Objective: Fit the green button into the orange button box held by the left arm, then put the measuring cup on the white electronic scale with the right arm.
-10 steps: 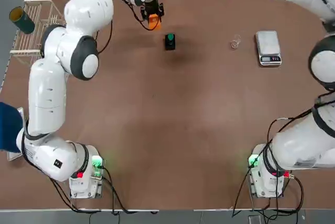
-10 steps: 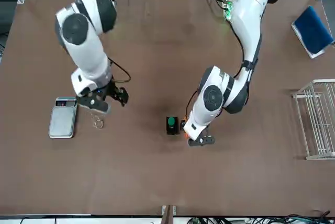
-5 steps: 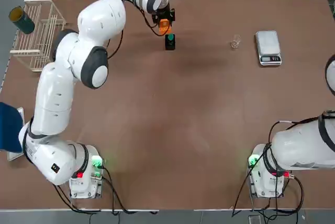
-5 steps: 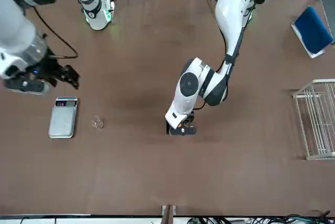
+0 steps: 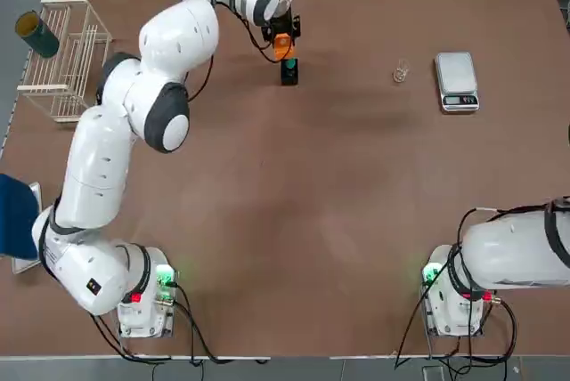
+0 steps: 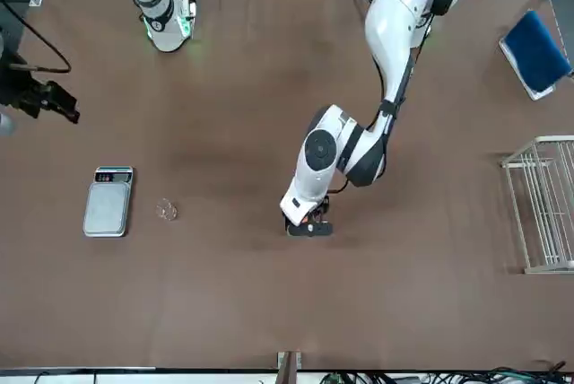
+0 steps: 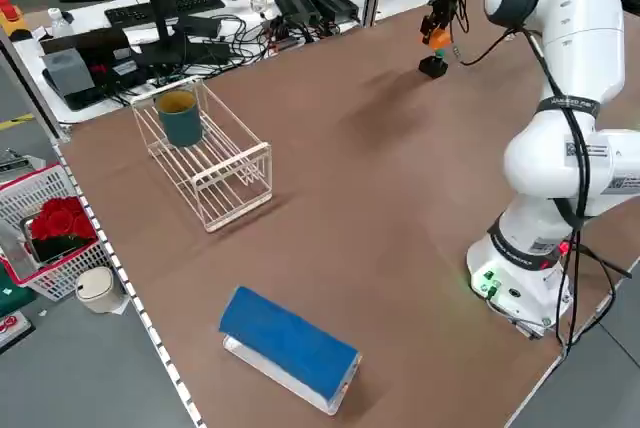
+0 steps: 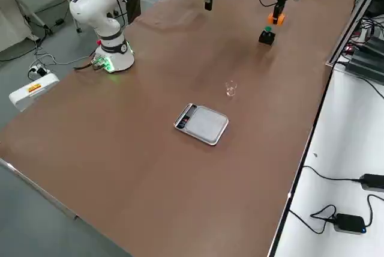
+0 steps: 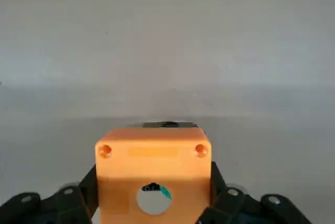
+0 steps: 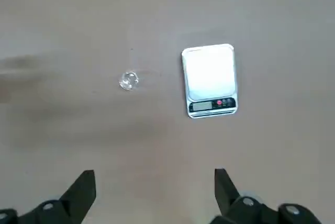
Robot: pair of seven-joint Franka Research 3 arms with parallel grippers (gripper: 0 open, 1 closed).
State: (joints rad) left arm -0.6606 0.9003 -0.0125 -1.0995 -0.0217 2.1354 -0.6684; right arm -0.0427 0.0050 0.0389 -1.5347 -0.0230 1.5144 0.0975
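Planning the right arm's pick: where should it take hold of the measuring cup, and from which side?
Grip the measuring cup across its rim from straight above: it stands upright and apart from the scale, so the open right gripper likely straddles it.

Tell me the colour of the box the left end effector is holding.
Orange; the box shows best in the left wrist view.
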